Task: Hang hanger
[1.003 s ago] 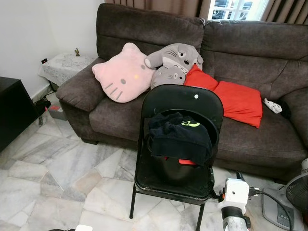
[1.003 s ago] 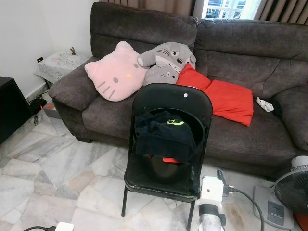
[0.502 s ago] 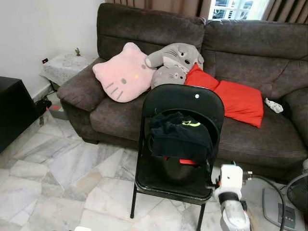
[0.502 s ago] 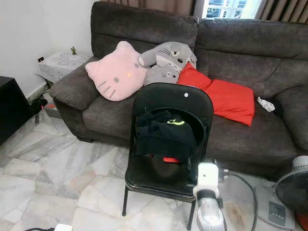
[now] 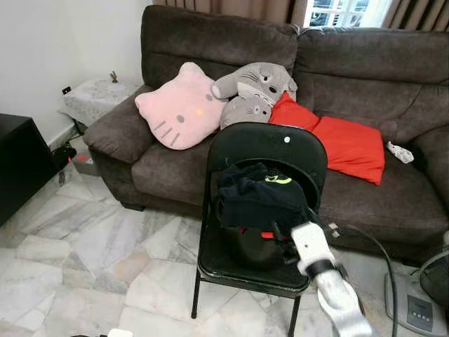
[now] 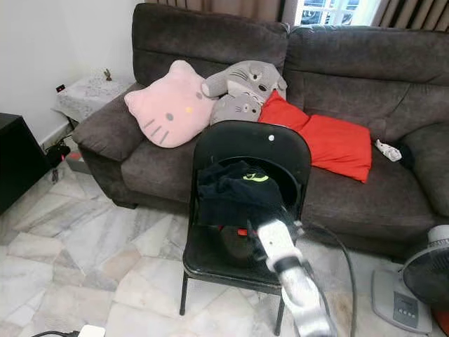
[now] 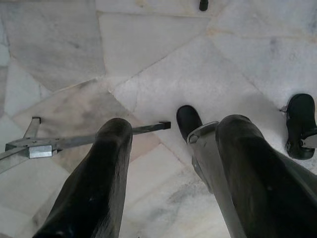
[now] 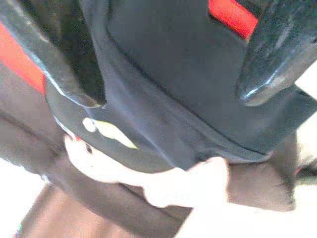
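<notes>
Right gripper (image 8: pixel 168 64), fingers apart, faces dark clothing (image 5: pixel 261 196) hiding the hanger.

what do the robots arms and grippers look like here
The right arm is a silver, rounded tube ending in a white boxy wrist block, with a thin dark cable looping off it. Each gripper has two long, glossy black fingers with rounded tips: the right gripper's, and the left gripper's, which have a grey metal leg behind them.
</notes>
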`<state>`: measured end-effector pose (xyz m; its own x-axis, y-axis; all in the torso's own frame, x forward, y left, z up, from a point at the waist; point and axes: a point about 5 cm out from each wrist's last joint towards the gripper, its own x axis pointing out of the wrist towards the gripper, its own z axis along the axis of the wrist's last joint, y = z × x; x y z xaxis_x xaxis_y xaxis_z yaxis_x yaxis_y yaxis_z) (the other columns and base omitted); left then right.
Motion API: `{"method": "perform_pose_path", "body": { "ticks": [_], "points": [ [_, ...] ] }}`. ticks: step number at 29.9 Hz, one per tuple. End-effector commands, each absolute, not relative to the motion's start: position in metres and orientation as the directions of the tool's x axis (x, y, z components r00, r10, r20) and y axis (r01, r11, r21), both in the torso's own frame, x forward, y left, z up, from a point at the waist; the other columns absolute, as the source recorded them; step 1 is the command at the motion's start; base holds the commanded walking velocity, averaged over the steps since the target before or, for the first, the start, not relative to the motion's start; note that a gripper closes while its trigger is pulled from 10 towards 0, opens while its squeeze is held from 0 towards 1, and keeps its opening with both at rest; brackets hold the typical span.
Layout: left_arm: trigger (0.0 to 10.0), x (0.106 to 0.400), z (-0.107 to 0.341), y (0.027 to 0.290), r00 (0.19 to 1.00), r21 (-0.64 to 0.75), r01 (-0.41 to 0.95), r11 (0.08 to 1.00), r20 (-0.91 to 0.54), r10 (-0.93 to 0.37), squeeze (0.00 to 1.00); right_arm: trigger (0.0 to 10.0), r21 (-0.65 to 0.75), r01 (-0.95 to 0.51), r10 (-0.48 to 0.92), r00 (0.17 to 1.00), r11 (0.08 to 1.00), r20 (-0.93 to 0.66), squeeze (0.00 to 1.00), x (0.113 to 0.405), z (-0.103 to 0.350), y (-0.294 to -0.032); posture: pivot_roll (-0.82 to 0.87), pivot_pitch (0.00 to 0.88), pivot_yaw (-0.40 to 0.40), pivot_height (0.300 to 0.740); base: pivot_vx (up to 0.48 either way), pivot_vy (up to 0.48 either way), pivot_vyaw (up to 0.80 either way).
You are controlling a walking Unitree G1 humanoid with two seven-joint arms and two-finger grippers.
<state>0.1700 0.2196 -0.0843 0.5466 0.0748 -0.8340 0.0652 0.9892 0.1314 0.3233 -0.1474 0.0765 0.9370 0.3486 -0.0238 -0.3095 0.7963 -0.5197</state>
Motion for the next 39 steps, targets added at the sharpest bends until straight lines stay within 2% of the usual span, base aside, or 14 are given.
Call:
{"method": "perform_pose_path", "body": {
  "ticks": [1,6,9,19,24,39],
  "points": [
    [10.0,0.168,-0.085,0.222,0.532,0.141,0.067,0.988,-0.842,0.084,0.0,10.0,-0.593,-0.386,0.388,0.912,0.706,-0.131,0.0,0.326,0.069,-0.142,-0.16,0.02,0.02,0.74,0.0,0.0,0.0],
    [10.0,0.168,-0.085,0.221,0.534,0.138,0.062,0.988,-0.841,0.084,0.0,10.0,-0.61,-0.41,0.371,0.907,0.678,-0.198,0.0,0.332,0.067,-0.142,-0.16,0.032,0.014,0.74,0.0,0.0,0.0],
    [10.0,0.166,-0.085,0.223,0.533,0.135,0.053,0.989,-0.842,0.086,0.0,10.0,-0.649,-0.447,0.377,0.89,0.615,-0.256,0.0,0.334,0.063,-0.139,-0.15,0.04,0.01,0.74,0.0,0.0,0.0],
    [10.0,0.152,-0.088,0.235,0.516,0.139,0.036,0.99,-0.851,0.101,0.0,10.0,-0.733,-0.427,0.34,0.899,0.529,-0.278,0.0,0.336,0.061,-0.139,-0.16,0.054,0.008,0.74,0.0,0.0,0.0],
    [10.0,0.148,-0.09,0.234,0.511,0.134,0.035,0.99,-0.854,0.097,0.0,10.0,-0.803,-0.359,0.269,0.929,0.476,-0.255,0.0,0.337,0.061,-0.147,-0.16,0.057,0.006,0.74,0.0,0.0,0.0],
    [10.0,0.145,-0.094,0.221,0.509,0.121,0.04,0.992,-0.857,0.084,0.0,10.0,-0.827,-0.237,0.255,0.96,0.51,-0.118,0.0,0.342,0.075,-0.146,-0.16,0.057,0.005,0.74,0.0,0.0,0.0]
  ]
}}
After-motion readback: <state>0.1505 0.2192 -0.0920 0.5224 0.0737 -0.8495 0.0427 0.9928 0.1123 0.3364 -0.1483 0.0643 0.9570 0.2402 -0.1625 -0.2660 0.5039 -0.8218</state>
